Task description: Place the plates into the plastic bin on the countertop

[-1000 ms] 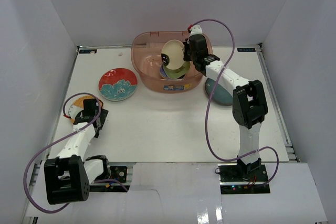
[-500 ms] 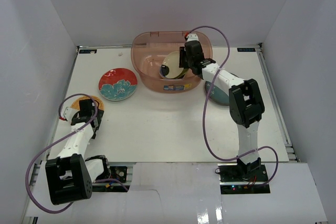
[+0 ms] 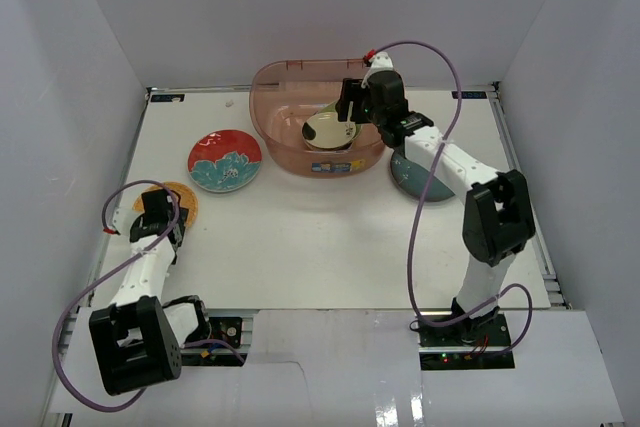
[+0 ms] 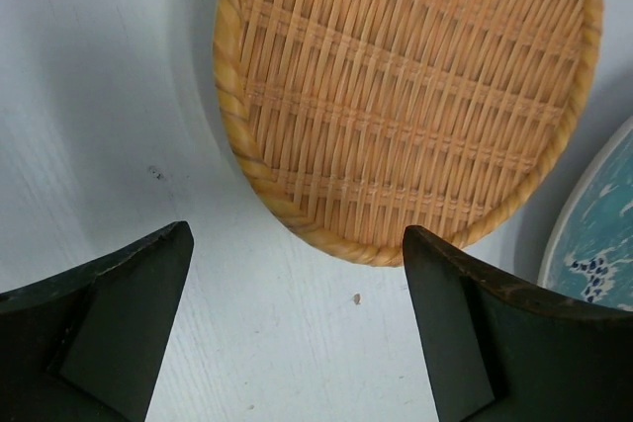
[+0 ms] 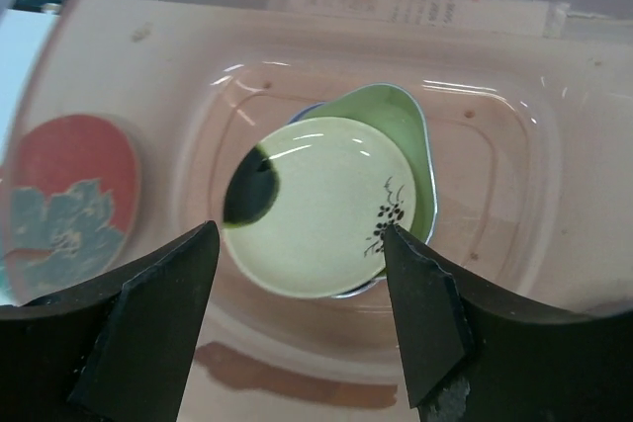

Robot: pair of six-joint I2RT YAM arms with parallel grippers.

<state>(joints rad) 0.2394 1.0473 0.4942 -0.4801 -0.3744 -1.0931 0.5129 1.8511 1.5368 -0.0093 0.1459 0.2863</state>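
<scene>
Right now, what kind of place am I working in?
Probably a lab test booth, not a real kitchen: a white table boxed in by white walls, two robot arms bolted at its near edge, and a plastic bin and a few plates laid out.

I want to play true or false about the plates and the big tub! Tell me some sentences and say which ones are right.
1. The cream plate lies inside the plastic bin. True.
2. The red flower plate is in the bin too. False: it sits on the countertop, left of the bin.
3. The right jaws are squeezing the cream plate. False: they stand open above it.
4. The left jaws are open at the edge of the orange woven plate. True.
5. A dark teal plate lies on the countertop right of the bin. True.
6. The cream plate rests on a yellow plate. False: a green plate is under it.
</scene>
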